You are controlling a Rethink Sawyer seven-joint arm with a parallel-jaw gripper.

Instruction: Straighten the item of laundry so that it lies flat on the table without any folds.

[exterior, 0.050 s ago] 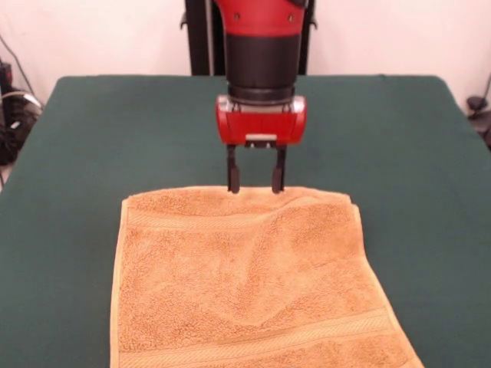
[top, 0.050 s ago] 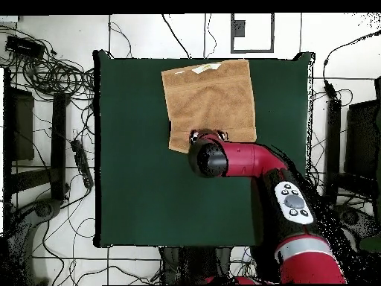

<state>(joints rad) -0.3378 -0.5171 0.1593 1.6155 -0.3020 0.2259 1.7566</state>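
Orange-tan terry towel (exterior, 0.050 s ago: 245,284) spread out on the dark green counter (exterior, 0.050 s ago: 430,153), mostly flat but not perfect. In the front view, woven border band running across near the far edge, another one lower down near the bottom of the frame. Soft ridge running diagonally through the middle, plus a shallow V-shaped crease above the lower band. Far right corner looks a bit doubled up or bunched, far edge slightly wavy. Bottom edge cut off by the frame there.

From the overhead view, towel (top, 0.050 s ago: 210,104) sitting close to the counter's (top, 0.050 s ago: 134,186) top edge, right of centre, a touch skewed against the counter's sides. White label with yellow print (top, 0.050 s ago: 207,68) lying at the towel edge closest to that counter edge. Plenty of bare green everywhere else.

End effector (exterior, 0.050 s ago: 256,184) hanging straight down off the red and black arm (exterior, 0.050 s ago: 261,46), two dark fingers (exterior, 0.050 s ago: 233,176) spread apart, tips right at the towel's far edge in the front view, roughly mid-edge. Nothing pinched between them as far as visible; hard to say if the tips actually press into the cloth or just meet it. Overhead, arm (top, 0.050 s ago: 245,160) covering that edge of the towel.
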